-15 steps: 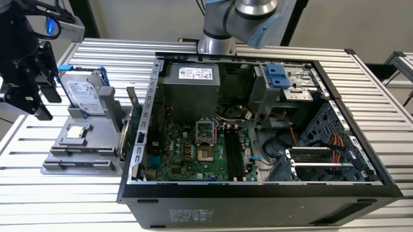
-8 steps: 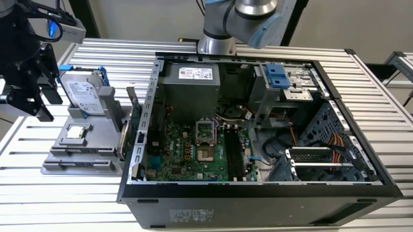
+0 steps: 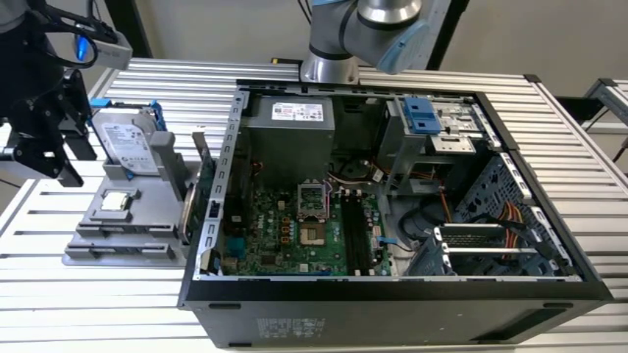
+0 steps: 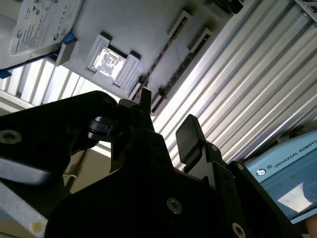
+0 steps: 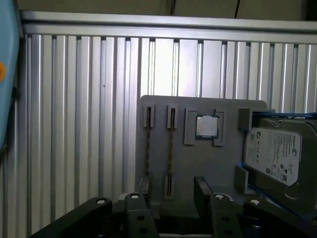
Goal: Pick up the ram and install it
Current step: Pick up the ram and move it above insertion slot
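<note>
Two thin dark sticks stand on edge in slots of the grey holder [image 5: 198,163]. The ram [image 5: 171,144] is the one in line with my gripper [image 5: 172,191], and a second stick [image 5: 147,141] stands beside it. In the second wrist view the ram [image 4: 161,57] shows as a thin strip beyond my gripper [image 4: 167,113]. In the exterior view my gripper [image 3: 70,165] hangs above the table at the holder's [image 3: 123,235] left, clear of it. The fingers are apart with nothing between them. The motherboard's memory slots [image 3: 358,235] lie inside the open case.
On the holder sit a processor chip [image 5: 207,126] and a silver hard drive [image 5: 277,158] in a blue frame. A green expansion card [image 3: 193,195] stands against the open computer case [image 3: 393,294]. The arm's base [image 3: 329,66] is behind the case. The table is ribbed metal [image 5: 74,124].
</note>
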Available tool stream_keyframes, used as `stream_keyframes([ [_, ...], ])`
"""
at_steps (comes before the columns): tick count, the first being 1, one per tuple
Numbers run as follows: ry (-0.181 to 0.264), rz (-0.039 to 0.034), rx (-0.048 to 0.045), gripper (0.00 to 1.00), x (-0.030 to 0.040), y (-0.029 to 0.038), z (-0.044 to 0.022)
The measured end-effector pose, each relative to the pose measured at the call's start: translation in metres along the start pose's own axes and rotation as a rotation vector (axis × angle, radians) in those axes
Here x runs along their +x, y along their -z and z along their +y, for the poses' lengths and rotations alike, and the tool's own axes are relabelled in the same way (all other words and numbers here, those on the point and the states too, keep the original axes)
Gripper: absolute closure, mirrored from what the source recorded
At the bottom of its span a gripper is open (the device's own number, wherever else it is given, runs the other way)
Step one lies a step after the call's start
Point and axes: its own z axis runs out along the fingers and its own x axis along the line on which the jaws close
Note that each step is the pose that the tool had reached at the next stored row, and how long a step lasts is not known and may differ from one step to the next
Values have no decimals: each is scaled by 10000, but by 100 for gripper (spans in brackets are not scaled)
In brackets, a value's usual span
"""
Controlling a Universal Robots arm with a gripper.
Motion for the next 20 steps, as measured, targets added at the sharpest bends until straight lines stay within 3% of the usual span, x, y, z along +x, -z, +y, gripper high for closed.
stream_keyframes([
  [20, -12, 26, 14, 0, -14, -132, -3],
])
